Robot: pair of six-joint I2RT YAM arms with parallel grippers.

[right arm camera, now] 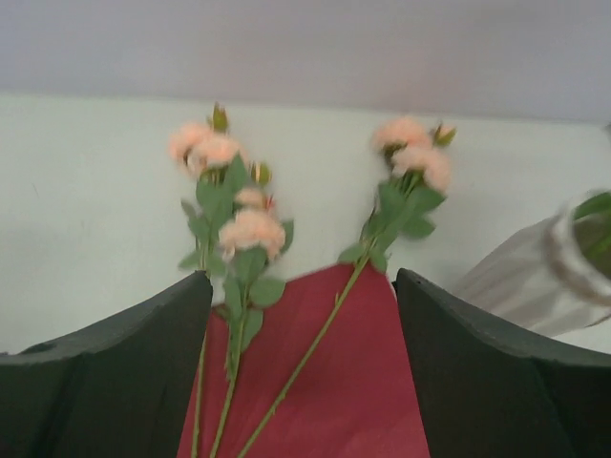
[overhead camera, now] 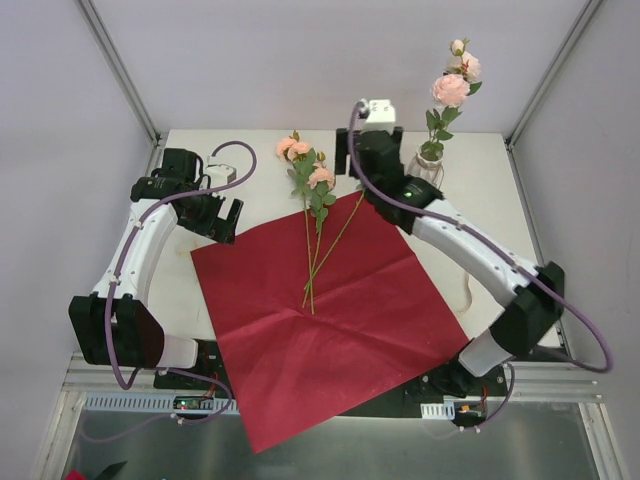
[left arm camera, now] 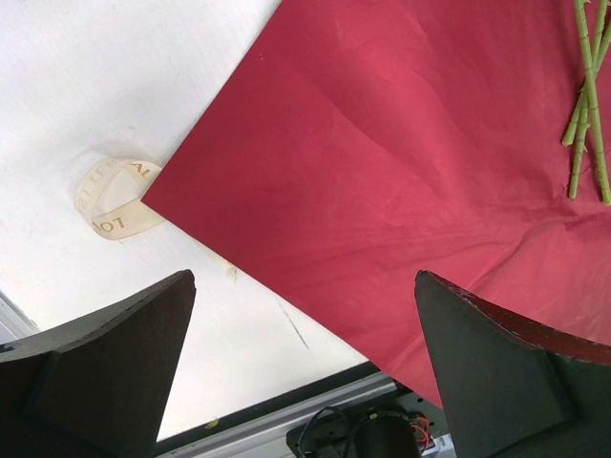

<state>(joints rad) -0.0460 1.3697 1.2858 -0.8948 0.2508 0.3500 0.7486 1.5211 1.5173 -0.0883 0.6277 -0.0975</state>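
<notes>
Right tool [right arm camera: 304,305] near flowers [right arm camera: 250,229] (jaws apart)

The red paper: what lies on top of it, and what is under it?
Green flower stems lie across the red paper. A cream ribbon slips under one corner; how far it runs beneath is covered.

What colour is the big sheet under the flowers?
The sheet is deep red; the top external view shows it best.
</notes>
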